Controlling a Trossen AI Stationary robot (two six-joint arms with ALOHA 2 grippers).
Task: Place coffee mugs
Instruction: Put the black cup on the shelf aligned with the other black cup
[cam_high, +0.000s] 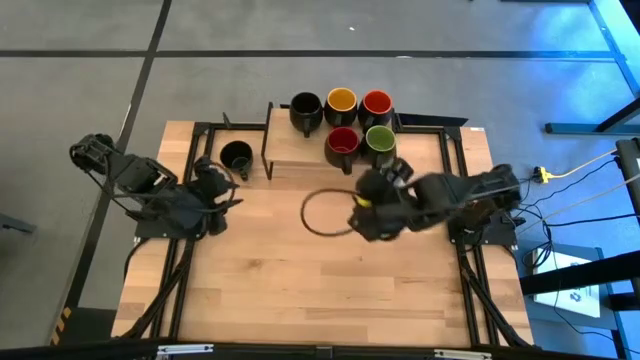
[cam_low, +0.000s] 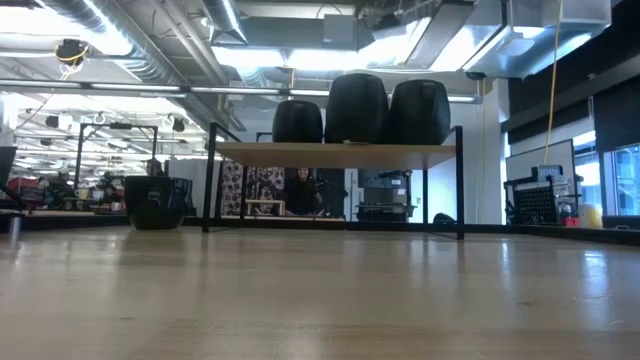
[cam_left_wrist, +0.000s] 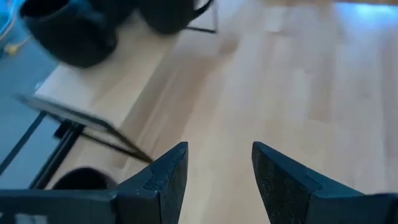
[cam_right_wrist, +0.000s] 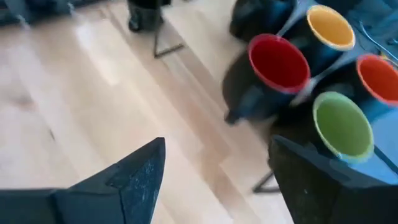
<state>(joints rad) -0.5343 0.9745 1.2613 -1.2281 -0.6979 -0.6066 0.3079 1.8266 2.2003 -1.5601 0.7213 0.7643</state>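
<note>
Five black-outside mugs stand upright on a low wooden shelf (cam_high: 300, 150) at the table's far side: black inside (cam_high: 305, 110), yellow-orange (cam_high: 341, 102), orange-red (cam_high: 376, 104), red (cam_high: 342, 141) and green (cam_high: 380, 141). A sixth, black inside (cam_high: 236, 156), stands on the table left of the shelf, also seen in the low view (cam_low: 155, 202). My left gripper (cam_left_wrist: 214, 180) is open, just near-side of that lone mug (cam_left_wrist: 78, 179). My right gripper (cam_right_wrist: 214, 171) is open wide, hovering just on the near side of the red mug (cam_right_wrist: 278, 62) and green mug (cam_right_wrist: 341, 124).
A thin dark ring (cam_high: 325, 212) sticks out from the right gripper above the table between the two grippers. The shelf stands on thin black metal legs (cam_low: 208, 180) with open space beneath it. Bare wooden tabletop (cam_high: 320, 290) stretches toward the near edge.
</note>
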